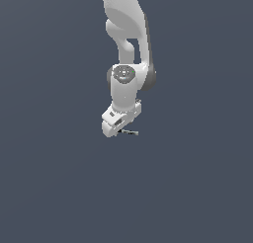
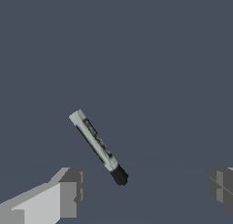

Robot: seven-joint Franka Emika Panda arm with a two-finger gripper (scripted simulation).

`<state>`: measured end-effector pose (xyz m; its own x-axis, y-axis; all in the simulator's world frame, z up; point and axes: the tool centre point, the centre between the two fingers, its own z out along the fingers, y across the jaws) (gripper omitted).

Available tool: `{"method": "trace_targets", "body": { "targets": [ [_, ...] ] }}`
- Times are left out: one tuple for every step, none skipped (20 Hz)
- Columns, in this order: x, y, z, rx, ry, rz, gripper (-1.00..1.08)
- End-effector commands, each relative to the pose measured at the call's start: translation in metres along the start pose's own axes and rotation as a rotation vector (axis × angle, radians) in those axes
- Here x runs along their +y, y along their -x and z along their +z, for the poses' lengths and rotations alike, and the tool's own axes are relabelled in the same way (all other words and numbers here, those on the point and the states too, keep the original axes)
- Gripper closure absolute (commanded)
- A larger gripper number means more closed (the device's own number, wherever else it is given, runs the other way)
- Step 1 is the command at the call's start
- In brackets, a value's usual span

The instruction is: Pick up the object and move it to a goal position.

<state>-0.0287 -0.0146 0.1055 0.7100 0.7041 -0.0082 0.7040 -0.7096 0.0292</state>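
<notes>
The object (image 2: 98, 146) is a thin grey-silver rod with black markings and a black tip, lying flat on the dark floor. In the exterior view only a short piece of the object (image 1: 130, 133) pokes out toward the exterior view's right from behind the white hand. My gripper (image 2: 144, 189) hangs just above it, open, with one finger (image 2: 68, 193) at one side and the other finger (image 2: 221, 186) far apart from it. The rod lies diagonally, its black end between the fingers, and touches neither finger. In the exterior view the gripper (image 1: 112, 128) sits low over the floor.
A plain dark grey-blue floor (image 1: 59, 187) fills both views. The white arm (image 1: 126, 49) rises straight up from the hand to the top edge of the exterior view. Nothing else stands nearby.
</notes>
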Motion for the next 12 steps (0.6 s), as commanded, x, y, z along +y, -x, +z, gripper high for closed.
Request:
{"method": "trace_targets", "body": {
  "targets": [
    [-0.005,0.001,0.006,0.0,-0.003,-0.076,-0.92],
    [-0.006,0.002,0.008,0.0,-0.004,-0.105,-0.92],
    [-0.008,0.003,0.011,0.0,-0.005,-0.135,-0.92],
    [-0.01,0.003,0.013,0.001,-0.006,-0.165,-0.92],
    [-0.012,0.004,0.015,0.001,-0.008,-0.194,-0.92],
    [-0.014,0.004,0.017,0.002,-0.009,-0.224,-0.92],
    [-0.016,0.005,0.019,0.002,-0.01,-0.254,-0.92],
    [-0.018,0.005,0.022,0.003,-0.011,-0.283,-0.92],
    [-0.02,0.006,0.024,0.004,-0.013,-0.313,-0.92],
    [-0.022,0.006,0.026,0.004,-0.014,-0.342,-0.92],
    [-0.024,0.007,0.028,0.005,-0.015,-0.37,-0.92],
    [-0.026,0.007,0.03,0.006,-0.016,-0.397,-0.92]
  ]
}}
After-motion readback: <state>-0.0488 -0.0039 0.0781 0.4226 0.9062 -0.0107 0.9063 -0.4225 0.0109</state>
